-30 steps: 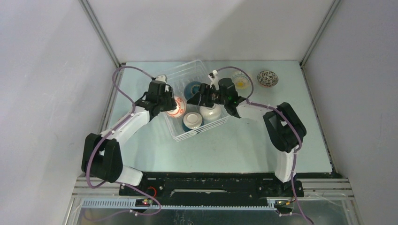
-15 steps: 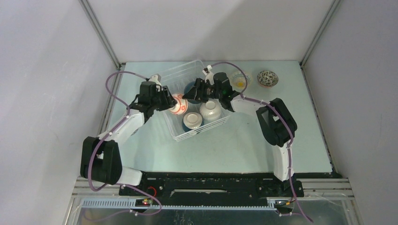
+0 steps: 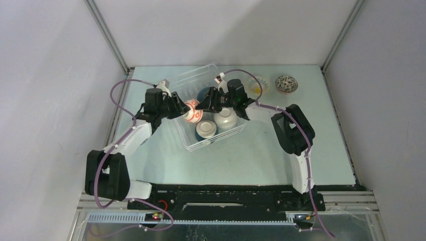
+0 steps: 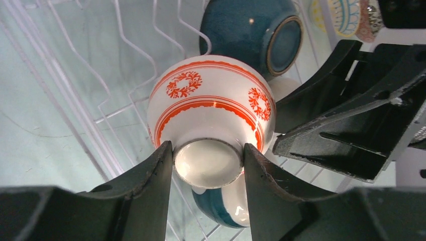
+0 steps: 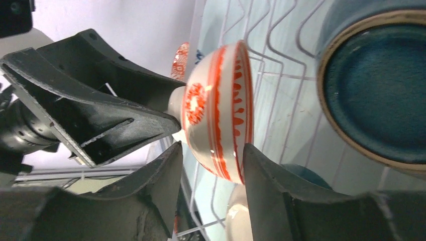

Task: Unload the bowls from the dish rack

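Observation:
The white wire dish rack [image 3: 213, 142] sits mid-table. My left gripper [image 3: 181, 107] is shut on the foot of a red-patterned bowl [image 3: 191, 110] and holds it on its side over the rack's left part; the left wrist view shows the fingers [image 4: 150, 191] clamping the foot of this bowl [image 4: 211, 105]. My right gripper [image 3: 203, 104] is open, and its fingers [image 5: 263, 186] straddle the lower rim of the same bowl [image 5: 221, 110]. A dark teal bowl [image 3: 205, 93], a teal-and-white bowl [image 3: 205, 129] and a white bowl [image 3: 226, 119] stay in the rack.
A yellow bowl [image 3: 257, 86] and a dark patterned bowl [image 3: 286, 83] stand on the table at the back right. The two grippers are close together over the rack. Rack tines [image 4: 125, 55] rise left of the held bowl. Grey walls close in both sides.
My left gripper has raised the red-patterned bowl a little and turned it on its side. My right gripper has moved slightly left, and its fingers flank that bowl.

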`<state>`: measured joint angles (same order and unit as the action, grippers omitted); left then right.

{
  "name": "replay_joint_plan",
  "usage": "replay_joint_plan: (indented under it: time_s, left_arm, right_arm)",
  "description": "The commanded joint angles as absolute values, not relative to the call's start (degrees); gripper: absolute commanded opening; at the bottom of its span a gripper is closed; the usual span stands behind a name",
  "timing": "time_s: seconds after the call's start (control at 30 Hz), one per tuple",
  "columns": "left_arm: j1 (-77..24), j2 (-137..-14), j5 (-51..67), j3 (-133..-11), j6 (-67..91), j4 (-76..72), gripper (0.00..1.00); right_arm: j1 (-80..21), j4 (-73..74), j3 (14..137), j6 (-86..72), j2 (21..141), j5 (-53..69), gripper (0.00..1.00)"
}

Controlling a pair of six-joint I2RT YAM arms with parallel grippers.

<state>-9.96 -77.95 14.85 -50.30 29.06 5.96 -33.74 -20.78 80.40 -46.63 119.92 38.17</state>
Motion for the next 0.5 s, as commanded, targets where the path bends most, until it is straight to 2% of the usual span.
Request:
replay_joint_plan:
  time_s: [0.0, 0.1, 0.3, 0.47]
  left_arm:
    - [-9.7, -74.9, 20.3, -49.5, 31.2, 0.2, 0.35]
    - [-9.4, -75.1, 21.9, -49.3, 32.1, -1.0, 0.35]
    - [-8.3, -74.6, 25.1, -48.5, 34.7, -3.8, 0.35]
    - [-7.4, -74.4, 28.2, -47.2, 37.6, -7.4, 0.35]
  right_arm:
    - [-34.0, -27.9, 82.3, -51.0, 119.3, 43.3, 0.52]
    - [-34.0, -31.5, 82.3, -53.4, 119.7, 45.2, 0.51]
    - [-33.8, -35.4, 82.4, -56.5, 120.4, 46.6, 0.30]
    - [-33.4, -45.3, 82.3, -64.5, 123.0, 48.6, 0.19]
